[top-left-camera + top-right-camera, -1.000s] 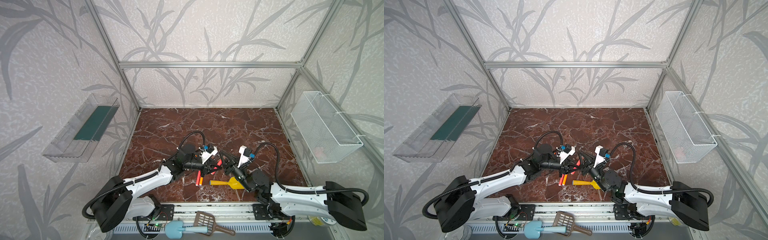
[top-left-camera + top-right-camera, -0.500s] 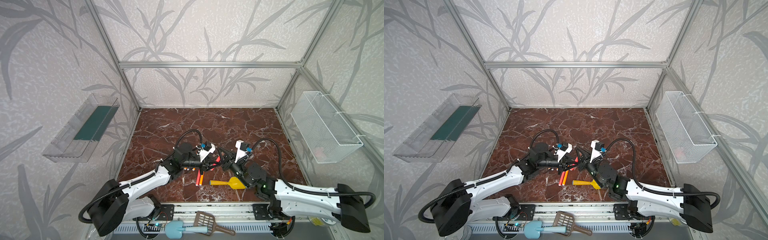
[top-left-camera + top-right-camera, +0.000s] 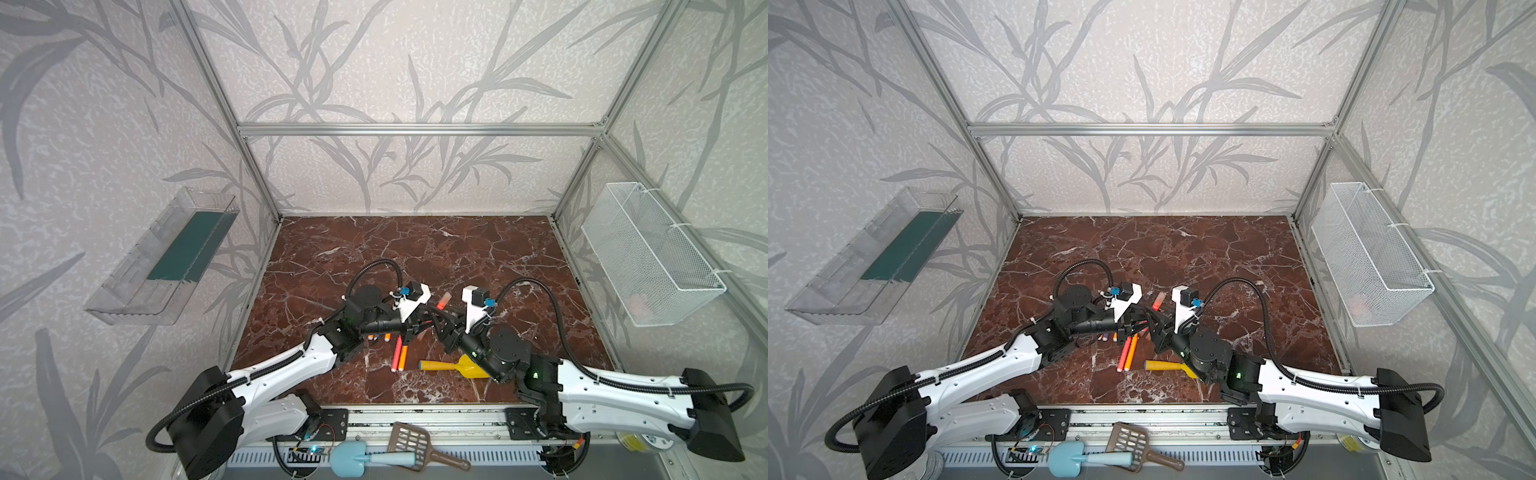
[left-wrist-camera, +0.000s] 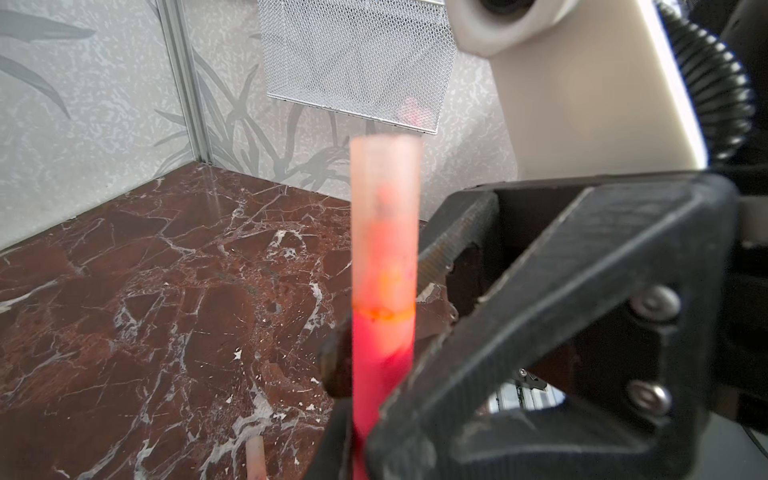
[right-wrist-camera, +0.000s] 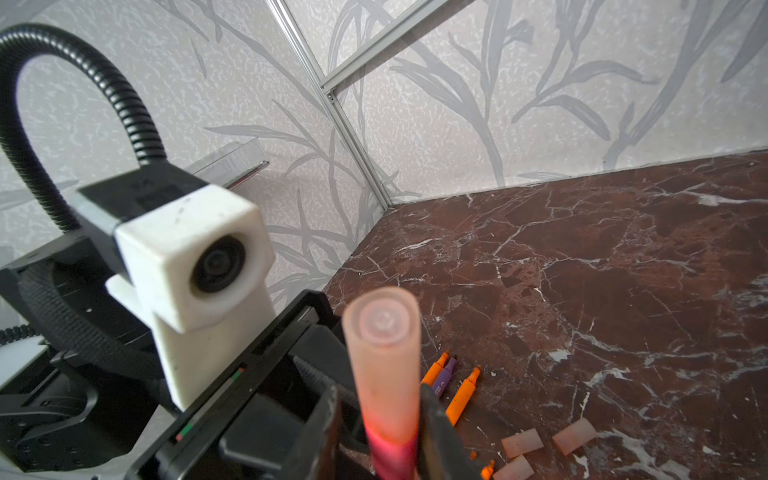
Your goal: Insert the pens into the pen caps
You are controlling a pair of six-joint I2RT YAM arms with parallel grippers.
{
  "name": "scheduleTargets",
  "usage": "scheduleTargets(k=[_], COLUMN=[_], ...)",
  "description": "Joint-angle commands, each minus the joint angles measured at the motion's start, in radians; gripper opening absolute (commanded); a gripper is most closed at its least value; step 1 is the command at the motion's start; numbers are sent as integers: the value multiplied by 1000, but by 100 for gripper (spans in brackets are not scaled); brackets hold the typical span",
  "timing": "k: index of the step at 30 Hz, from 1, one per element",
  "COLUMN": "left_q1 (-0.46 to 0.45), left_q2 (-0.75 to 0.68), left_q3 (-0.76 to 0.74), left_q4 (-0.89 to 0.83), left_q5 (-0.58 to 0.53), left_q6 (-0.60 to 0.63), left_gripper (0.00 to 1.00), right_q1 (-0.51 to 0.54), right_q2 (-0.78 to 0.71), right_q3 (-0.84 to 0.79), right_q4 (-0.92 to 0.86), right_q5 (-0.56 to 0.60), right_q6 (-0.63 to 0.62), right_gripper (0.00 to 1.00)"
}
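Observation:
A red-pink pen (image 4: 382, 345) with a translucent pen cap (image 4: 384, 216) on its tip is held above the table. My left gripper (image 4: 370, 453) is shut on its barrel. My right gripper (image 5: 380, 419) stands slightly open around that cap (image 5: 384, 365), with a gap on one side. In both top views the two grippers meet mid-table, left (image 3: 422, 326) and right (image 3: 439, 316), and the capped end (image 3: 443, 300) points toward the back. Loose orange (image 5: 463, 395) and purple (image 5: 444, 376) pens and loose pen caps (image 5: 522, 442) lie on the marble.
A red pen and an orange pen (image 3: 399, 353) lie side by side beside a yellow toy shovel (image 3: 453, 366). A wire basket (image 3: 648, 253) hangs on the right wall and a clear tray (image 3: 166, 257) on the left. Two scoops (image 3: 374, 457) lie beyond the front rail.
My left gripper has risen a little with the capped pen. My right gripper's jaws have eased apart around the cap.

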Motion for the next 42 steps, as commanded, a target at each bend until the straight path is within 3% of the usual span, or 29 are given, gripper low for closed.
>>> scheduleTargets(k=[1, 3, 6, 10, 12, 15, 18, 22, 27, 33, 42], left_q1=[-7, -10, -13, -13, -12, -10, -3, 33, 89, 100, 107], left_q2=[-26, -29, -34, -33, -27, -13, 11, 55, 103, 161, 159], left_q3=[55, 55, 52, 55, 62, 65, 66, 87, 100, 144, 140], left_q4=[93, 92, 95, 78, 60, 45, 56, 66, 112, 85, 83], left_q5=[-29, -19, -20, -19, -42, -86, -178, -273, -373, -455, -463], left_q6=[28, 28, 28, 42, 48, 75, 86, 50, -33, -48, -46], left_gripper=[0, 0, 0, 1, 16, 47, 60, 69, 78, 79, 81], right_q1=[18, 15, 8, -13, -34, -109, -231, -424, -610, -634, -664], right_q2=[14, 18, 17, -12, -42, -115, -172, -163, -31, 255, 587], right_q3=[19, 27, 31, 13, 7, -1, -19, -39, 9, 154, 296], right_q4=[-83, -87, -97, -138, -208, -394, -572, -733, -834, -925, -981], right_q5=[-56, -51, -40, 12, 54, 122, 129, 34, -107, -130, -141], right_q6=[-29, -35, -29, -16, -6, 50, 125, 167, 125, 80, 45], right_gripper=[32, 30, 17, 10, 7, 5, 5, 3, 1, 0, 0])
